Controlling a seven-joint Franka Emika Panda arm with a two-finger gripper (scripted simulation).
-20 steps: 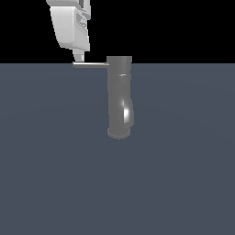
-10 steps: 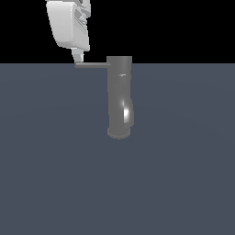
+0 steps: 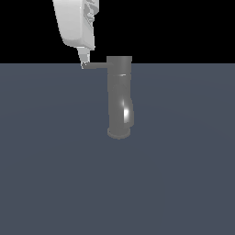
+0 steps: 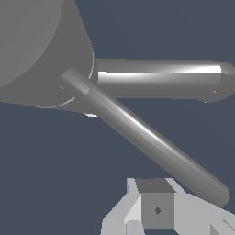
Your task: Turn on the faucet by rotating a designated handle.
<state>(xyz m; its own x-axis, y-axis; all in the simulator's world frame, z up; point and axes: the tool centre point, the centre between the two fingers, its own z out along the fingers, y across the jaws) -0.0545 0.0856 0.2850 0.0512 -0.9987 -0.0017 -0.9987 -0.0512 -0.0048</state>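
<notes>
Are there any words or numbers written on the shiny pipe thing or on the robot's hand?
None: no words, numbers or signs show in either view.
The upright dull-grey metallic faucet is bare.
Its thin straight grey handle bar is bare.
The white robot gripper carries no label; a small dark diamond dot in the wrist view is no letter.

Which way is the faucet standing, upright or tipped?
Upright. In the exterior view the faucet rises straight from its round base on the dark floor, with the handle sticking out level from its top.
</notes>
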